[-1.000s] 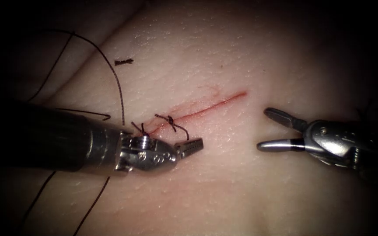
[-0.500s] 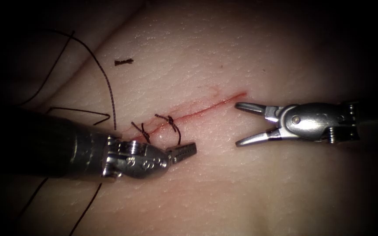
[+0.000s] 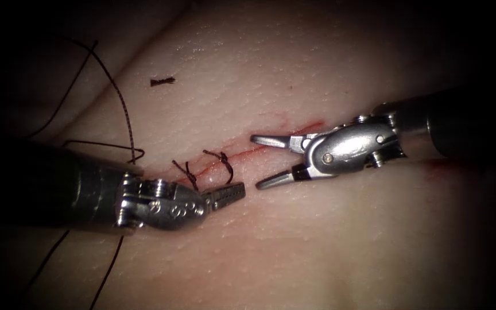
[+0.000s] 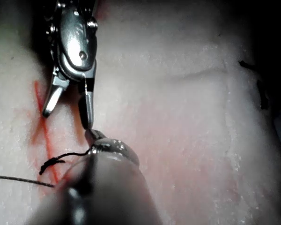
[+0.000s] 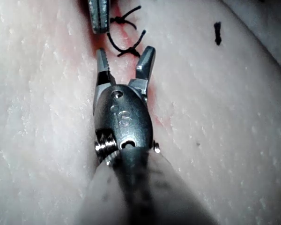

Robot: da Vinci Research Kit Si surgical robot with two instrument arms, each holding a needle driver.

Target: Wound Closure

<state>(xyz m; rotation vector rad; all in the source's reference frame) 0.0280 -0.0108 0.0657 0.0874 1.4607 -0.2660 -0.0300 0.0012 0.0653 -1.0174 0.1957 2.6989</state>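
On the tissue [image 3: 294, 247] a red cut [image 3: 271, 143] runs up to the right. Two dark knots [image 3: 223, 157] sit at its lower left end. My left tool [image 3: 231, 194] lies just below them, on the left side of the cut. Its jaws are shut on the short thread tail [image 3: 230, 175] that curves down from the nearer knot. In the left wrist view that tail [image 4: 61, 157] leads to the tool's tip [image 4: 95, 137]. My right tool [image 3: 255, 162] hovers over the cut with its jaws open and holds nothing. Its tips [image 5: 125, 58] point at the knots [image 5: 124, 47].
A long strand of thread [image 3: 123, 109] loops over the tissue at the upper left and passes under the left shaft [image 3: 58, 189]. A cut end of thread [image 3: 162, 81] lies further up. Red fluid stains the cut's edges [image 4: 37, 110].
My right tool has moved left along the cut, jaws still open, until its tips are close to the left tool. The left tool has drawn back slightly to the left with the thread tail.
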